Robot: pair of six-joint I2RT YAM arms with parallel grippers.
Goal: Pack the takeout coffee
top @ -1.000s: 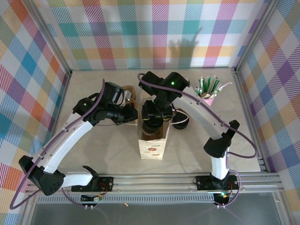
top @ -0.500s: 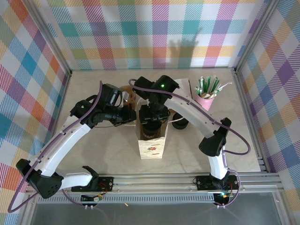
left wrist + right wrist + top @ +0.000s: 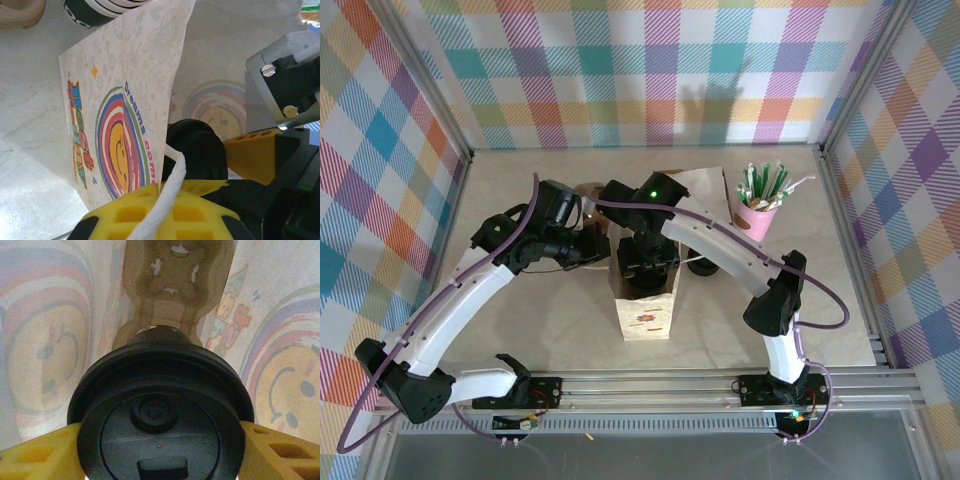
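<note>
The takeout coffee's black lid point(image 3: 160, 415) sits between my right gripper's point(image 3: 160, 445) yellow fingers point(image 3: 30, 455), which are shut on the cup; its dark body shows a little past the lid. It hangs inside the open mouth of a printed paper bag point(image 3: 643, 320), with the bag's walls point(image 3: 40, 340) on both sides. The lid point(image 3: 197, 147) is also seen behind the bag's wall point(image 3: 115, 110). My left gripper point(image 3: 167, 200) is shut on the bag's white twisted handle point(image 3: 172, 175) at the rim. Seen from above, the right gripper point(image 3: 645, 265) is over the bag mouth and the left gripper point(image 3: 603, 250) is at its left edge.
A pink cup of straws and stirrers point(image 3: 760, 205) stands at the back right. A white cup with dark print point(image 3: 100, 10) and a tan object point(image 3: 20, 12) sit just behind the bag. A dark round thing point(image 3: 705, 265) lies right of the bag.
My right arm has moved down, carrying the coffee lower into the bag's mouth. The left gripper has kept its hold at the rim.
</note>
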